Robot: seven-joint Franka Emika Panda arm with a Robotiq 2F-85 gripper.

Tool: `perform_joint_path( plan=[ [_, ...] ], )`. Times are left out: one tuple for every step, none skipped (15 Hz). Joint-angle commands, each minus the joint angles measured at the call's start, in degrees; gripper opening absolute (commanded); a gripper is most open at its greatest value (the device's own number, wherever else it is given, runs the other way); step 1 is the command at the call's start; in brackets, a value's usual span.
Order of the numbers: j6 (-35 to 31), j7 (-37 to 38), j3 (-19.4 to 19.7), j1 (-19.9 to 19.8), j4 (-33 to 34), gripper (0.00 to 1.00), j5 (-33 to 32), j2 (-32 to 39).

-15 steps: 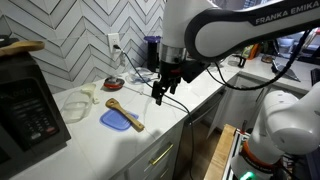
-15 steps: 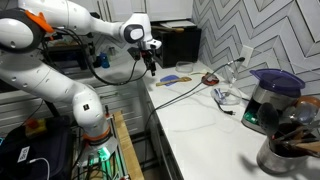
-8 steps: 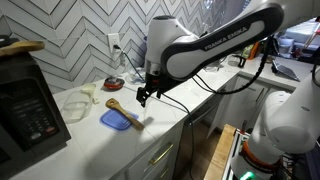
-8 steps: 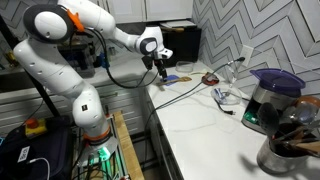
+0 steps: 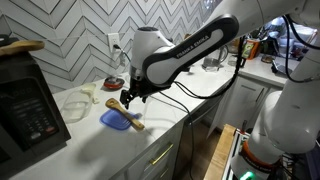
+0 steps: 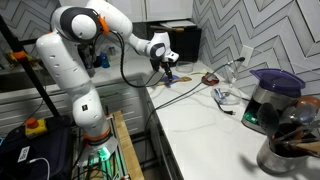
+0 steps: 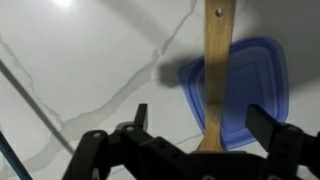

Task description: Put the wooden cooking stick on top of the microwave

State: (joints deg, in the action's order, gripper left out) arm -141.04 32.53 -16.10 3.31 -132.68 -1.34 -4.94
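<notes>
A large black microwave [image 5: 25, 105] stands left of a blue square plastic lid [image 5: 116, 122] on the white countertop [image 5: 95, 145]. The short light-brown wooden cooking stick [image 7: 217, 60] lies across that lid. The gripper [image 7: 203, 125] hangs above it, jaws released, empty.

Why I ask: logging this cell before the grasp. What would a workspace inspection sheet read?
Surface: white veined countertop, no spills seen.
Job's things: wooden cooking stick lies across the blue lid; microwave carries a wooden board on top.
Clutter: clear container, small dish, coffee maker.
Grippers: gripper open, fingers either side of the stick.
Cables: black cable trails over the countertop.
Surroundings: herringbone tile wall, outlet.
</notes>
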Motion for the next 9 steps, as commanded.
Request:
perform_joint_path(
  plan=[
    [0.11, 0.02, 1.84, 1.80, 0.26, 1.00, -0.14, 0.15],
    [0.11, 0.02, 1.84, 1.80, 0.34, 1.00, -0.14, 0.16],
    [-3.19, -1.11, 1.94, 2.32, 0.82, 1.00, 2.13, 2.00],
    [-3.94, 0.00, 1.94, 2.42, 1.57, 1.00, 0.87, 3.01],
    [-4.04, -0.60, 2.02, 2.79, 2.74, 1.00, 0.75, 4.49],
    [-3.98, -1.04, 2.13, 3.17, 3.64, 1.00, 0.56, 5.61],
    [-2.74, -0.48, 2.25, 3.48, 4.80, 1.00, -0.85, 6.81],
    [-1.82, -0.31, 2.57, 3.82, 5.74, 0.97, -1.69, 7.85],
    [-1.73, -0.59, 2.88, 4.21, 6.52, 0.86, -1.73, 8.80]
  ],
)
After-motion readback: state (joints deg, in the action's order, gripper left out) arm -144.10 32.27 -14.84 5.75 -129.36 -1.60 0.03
